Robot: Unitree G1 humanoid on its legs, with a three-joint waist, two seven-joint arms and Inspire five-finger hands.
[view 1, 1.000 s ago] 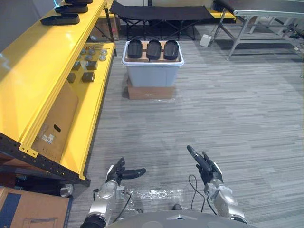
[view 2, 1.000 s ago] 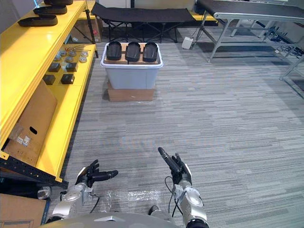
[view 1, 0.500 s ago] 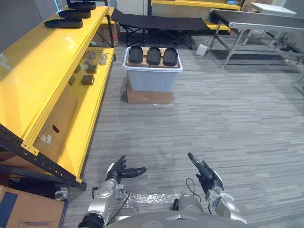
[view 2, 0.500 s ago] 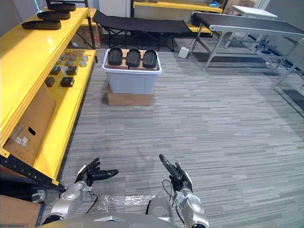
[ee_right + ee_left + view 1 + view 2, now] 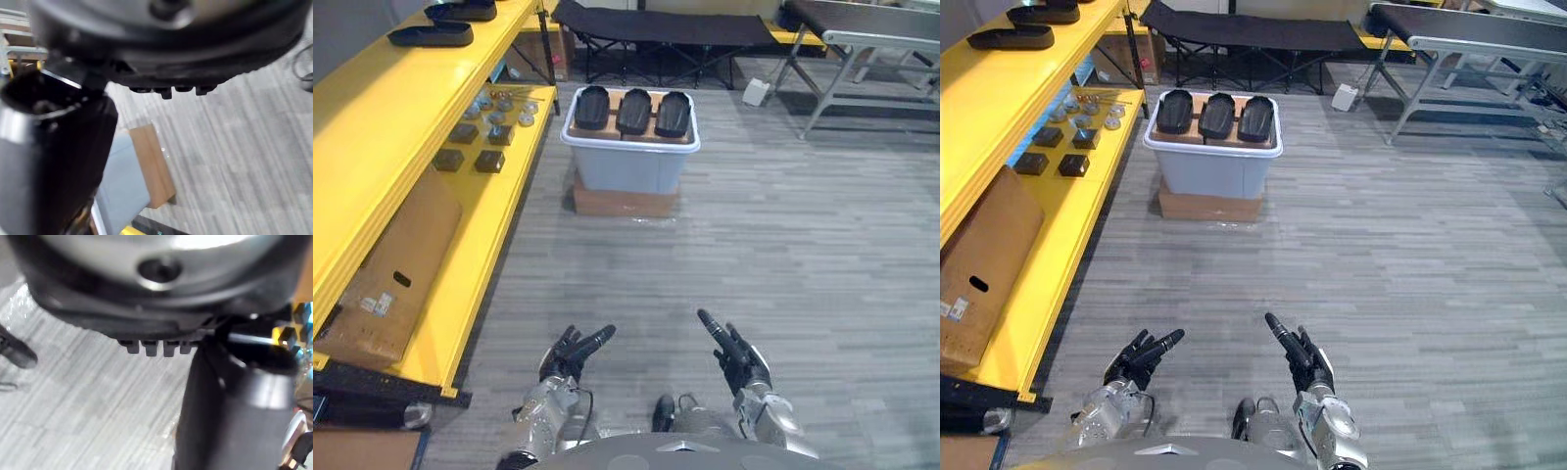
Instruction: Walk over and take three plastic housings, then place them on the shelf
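Observation:
Three black plastic housings (image 5: 633, 110) lie side by side on a wooden board atop a grey tub (image 5: 628, 166) a few steps ahead on the floor. The yellow shelf (image 5: 382, 117) runs along my left; three more black housings (image 5: 431, 35) rest on its top level. My left hand (image 5: 570, 354) and right hand (image 5: 736, 355) hang low in front of me, both open with straight fingers and holding nothing. They are far short of the tub.
The tub stands on a flat cardboard box (image 5: 625, 202). Small dark blocks and metal parts (image 5: 475, 147) sit on the shelf's lower level, with a cardboard sheet (image 5: 382, 274) leaning there. A black cot (image 5: 666, 29) and a metal table (image 5: 871, 39) stand beyond the tub.
The whole view has shifted as I move; the tub and shelf sit a little differently in frame. My left hand's fingers now point more forward and up.

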